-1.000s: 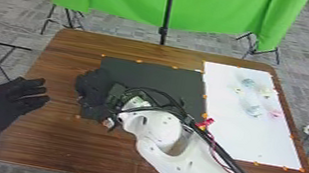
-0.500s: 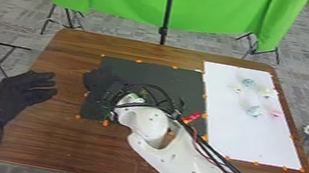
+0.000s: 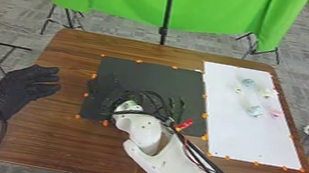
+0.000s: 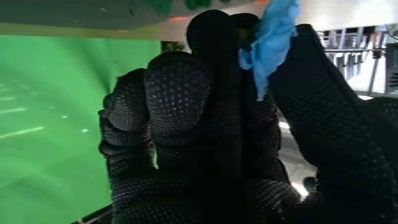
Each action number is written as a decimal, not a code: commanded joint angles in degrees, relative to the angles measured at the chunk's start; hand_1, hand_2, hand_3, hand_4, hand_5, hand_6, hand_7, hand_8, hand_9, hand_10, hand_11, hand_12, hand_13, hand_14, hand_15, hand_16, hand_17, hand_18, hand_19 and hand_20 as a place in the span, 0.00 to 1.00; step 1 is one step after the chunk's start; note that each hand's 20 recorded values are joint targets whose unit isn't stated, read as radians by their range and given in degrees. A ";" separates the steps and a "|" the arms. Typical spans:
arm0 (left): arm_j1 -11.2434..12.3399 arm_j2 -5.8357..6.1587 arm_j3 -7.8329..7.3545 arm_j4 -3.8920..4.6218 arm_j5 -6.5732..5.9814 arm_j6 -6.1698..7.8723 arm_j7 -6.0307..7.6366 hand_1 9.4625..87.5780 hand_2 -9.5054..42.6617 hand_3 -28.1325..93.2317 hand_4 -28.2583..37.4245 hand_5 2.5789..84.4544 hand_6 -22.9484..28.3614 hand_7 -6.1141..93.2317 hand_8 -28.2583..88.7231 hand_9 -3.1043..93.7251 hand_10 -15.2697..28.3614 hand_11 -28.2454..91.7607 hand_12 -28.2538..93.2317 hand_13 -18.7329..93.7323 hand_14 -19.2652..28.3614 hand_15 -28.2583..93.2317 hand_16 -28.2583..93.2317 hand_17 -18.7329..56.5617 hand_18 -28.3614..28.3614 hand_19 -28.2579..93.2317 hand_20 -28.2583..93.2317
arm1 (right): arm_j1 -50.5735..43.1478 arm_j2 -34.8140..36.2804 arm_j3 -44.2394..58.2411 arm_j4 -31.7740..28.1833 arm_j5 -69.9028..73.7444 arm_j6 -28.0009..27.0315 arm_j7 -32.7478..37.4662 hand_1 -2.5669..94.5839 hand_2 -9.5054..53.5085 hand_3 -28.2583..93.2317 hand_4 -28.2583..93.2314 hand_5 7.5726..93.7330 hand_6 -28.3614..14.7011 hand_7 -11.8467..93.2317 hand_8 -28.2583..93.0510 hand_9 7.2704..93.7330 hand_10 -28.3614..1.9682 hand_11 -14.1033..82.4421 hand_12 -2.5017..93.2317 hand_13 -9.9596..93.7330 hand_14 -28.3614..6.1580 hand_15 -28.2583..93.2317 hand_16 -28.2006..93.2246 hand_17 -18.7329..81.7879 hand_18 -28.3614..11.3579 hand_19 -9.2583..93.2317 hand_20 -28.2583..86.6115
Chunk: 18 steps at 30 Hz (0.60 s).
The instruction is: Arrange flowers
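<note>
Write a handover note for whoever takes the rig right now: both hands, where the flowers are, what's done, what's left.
Left hand: open, empty, at the table's left side.
Right hand: over the dark sheet, pinching a blue flower between thumb and fingers.
Flowers: a small pale group on the white sheet, at the right.
Done: the blue flower is in hand; whether the group is already arranged, I can't tell.
Left: probably setting the blue flower down; its spot isn't clear.
</note>
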 commanded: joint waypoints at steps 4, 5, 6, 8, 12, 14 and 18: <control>0.32 -0.28 0.36 0.58 -0.24 -0.65 -0.44 0.22 0.30 0.83 0.00 0.47 0.58 0.31 0.14 0.38 0.71 0.52 0.35 0.41 0.79 0.65 0.17 0.16 0.92 0.75 0.20 | 0.19 0.14 -0.25 -0.48 -0.91 0.47 1.95 0.46 0.00 0.89 0.00 0.68 0.67 0.55 0.11 0.83 0.77 0.43 0.50 0.79 0.71 0.79 0.49 0.51 0.29 0.90 0.63; 0.26 -0.37 0.33 0.59 -0.21 -0.77 -0.55 0.22 0.30 0.83 0.00 0.47 0.58 0.31 0.14 0.38 0.71 0.52 0.35 0.41 0.79 0.65 0.17 0.16 0.92 0.75 0.20 | 0.24 0.23 -0.28 -0.56 -0.84 0.57 1.99 0.45 0.00 0.89 0.00 0.68 0.67 0.55 0.11 0.82 0.76 0.44 0.49 0.78 0.71 0.79 0.49 0.51 0.29 0.90 0.63; 0.34 -0.49 0.26 0.56 -0.21 -0.82 -0.54 0.22 0.30 0.83 0.00 0.47 0.58 0.31 0.14 0.38 0.71 0.52 0.35 0.41 0.79 0.65 0.17 0.16 0.92 0.75 0.20 | 0.21 0.21 -0.13 -0.65 -0.82 0.45 1.89 0.43 0.00 0.89 0.00 0.67 0.68 0.54 0.12 0.80 0.74 0.47 0.46 0.78 0.70 0.79 0.49 0.50 0.28 0.90 0.63; 0.33 -0.50 0.24 0.60 -0.23 -0.82 -0.70 0.22 0.30 0.83 0.00 0.47 0.58 0.31 0.14 0.38 0.71 0.52 0.35 0.41 0.79 0.65 0.17 0.16 0.92 0.75 0.20 | 0.29 0.24 -0.10 -0.76 -0.65 0.16 2.14 0.42 0.00 0.90 0.00 0.67 0.68 0.53 0.12 0.79 0.74 0.49 0.45 0.78 0.70 0.79 0.48 0.50 0.28 0.90 0.63; 0.46 -0.72 0.04 0.56 -0.13 -0.98 -0.41 0.22 0.30 0.83 0.00 0.47 0.58 0.31 0.14 0.38 0.71 0.52 0.35 0.41 0.79 0.65 0.17 0.16 0.92 0.75 0.20 | 0.67 0.78 -0.51 -1.56 0.41 0.25 3.08 0.38 0.00 0.92 0.00 0.65 0.69 0.46 0.10 0.74 0.69 0.55 0.37 0.77 0.70 0.80 0.48 0.50 0.27 0.90 0.64; 0.46 -0.76 0.12 0.56 -0.18 -0.86 -0.52 0.22 0.30 0.83 0.00 0.47 0.58 0.31 0.14 0.38 0.71 0.52 0.35 0.41 0.79 0.65 0.17 0.16 0.92 0.75 0.20 | 0.27 0.79 0.52 -2.27 0.06 -1.85 2.44 0.37 0.00 0.93 0.00 0.65 0.70 0.45 0.06 0.72 0.68 0.57 0.35 0.76 0.69 0.80 0.48 0.50 0.27 0.90 0.64; 1.26 -1.24 -0.28 0.29 -0.14 -0.75 -0.12 0.22 0.30 0.83 0.00 0.47 0.58 0.31 0.14 0.38 0.71 0.52 0.35 0.41 0.79 0.65 0.17 0.16 0.92 0.75 0.20 | 0.55 1.32 0.55 -3.17 1.41 -2.54 2.87 0.35 0.00 0.94 0.00 0.60 0.67 0.42 0.05 0.68 0.66 0.57 0.28 0.76 0.69 0.80 0.48 0.49 0.26 0.89 0.64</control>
